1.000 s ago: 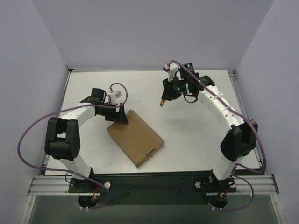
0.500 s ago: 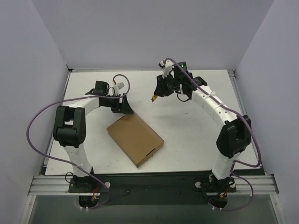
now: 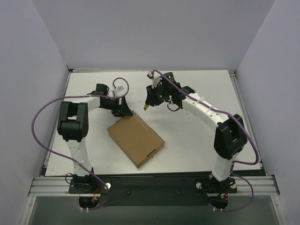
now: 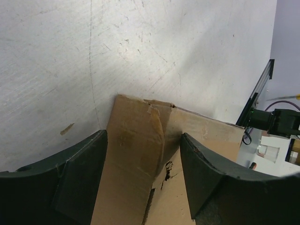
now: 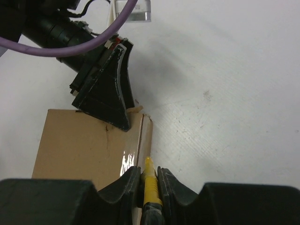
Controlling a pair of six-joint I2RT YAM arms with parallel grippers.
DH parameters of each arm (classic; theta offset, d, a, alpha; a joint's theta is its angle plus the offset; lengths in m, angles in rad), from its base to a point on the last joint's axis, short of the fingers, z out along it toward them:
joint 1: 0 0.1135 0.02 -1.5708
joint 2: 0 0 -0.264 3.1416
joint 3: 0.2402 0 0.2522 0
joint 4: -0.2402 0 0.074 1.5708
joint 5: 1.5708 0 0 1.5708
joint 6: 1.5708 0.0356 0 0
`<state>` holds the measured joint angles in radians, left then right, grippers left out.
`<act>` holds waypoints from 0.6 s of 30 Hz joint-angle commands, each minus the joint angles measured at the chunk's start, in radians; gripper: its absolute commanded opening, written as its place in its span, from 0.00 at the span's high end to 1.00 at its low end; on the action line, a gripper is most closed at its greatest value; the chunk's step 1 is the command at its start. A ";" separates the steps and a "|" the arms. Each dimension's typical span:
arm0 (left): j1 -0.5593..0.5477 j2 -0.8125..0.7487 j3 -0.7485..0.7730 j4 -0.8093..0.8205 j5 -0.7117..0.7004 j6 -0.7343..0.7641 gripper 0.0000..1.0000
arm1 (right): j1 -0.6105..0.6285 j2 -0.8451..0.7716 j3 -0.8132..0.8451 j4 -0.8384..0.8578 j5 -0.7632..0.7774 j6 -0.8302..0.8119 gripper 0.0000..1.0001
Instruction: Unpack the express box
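Express box (image 3: 136, 139) pokes one corner into the spread left claw (image 4: 143, 137).

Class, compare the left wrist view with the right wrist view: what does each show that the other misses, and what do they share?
Left wrist only: the inner faces of the left hand, jaws open, straddling a corner of the express box. Right wrist only: the yellow tool clamped in the right hand, and the left hand seen from outside. Both: that box corner and the white table.
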<state>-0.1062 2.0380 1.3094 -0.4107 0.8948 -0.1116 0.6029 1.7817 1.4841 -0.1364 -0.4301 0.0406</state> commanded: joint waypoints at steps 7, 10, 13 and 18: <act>0.010 0.045 -0.004 -0.046 -0.050 0.001 0.32 | 0.040 0.110 0.051 0.236 0.073 0.018 1.00; 0.013 0.047 -0.010 -0.050 -0.045 -0.005 0.32 | 0.063 0.116 0.038 0.268 0.102 -0.024 1.00; 0.013 0.039 -0.018 -0.042 -0.048 -0.016 0.33 | 0.083 0.099 0.021 0.245 0.137 -0.065 1.00; 0.010 0.033 -0.027 -0.045 -0.053 -0.011 0.34 | 0.120 0.006 -0.054 0.233 0.211 -0.117 1.00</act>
<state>-0.1017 2.0518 1.3094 -0.4217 0.9096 -0.1539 0.6979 1.8996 1.4670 0.0696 -0.2806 -0.0124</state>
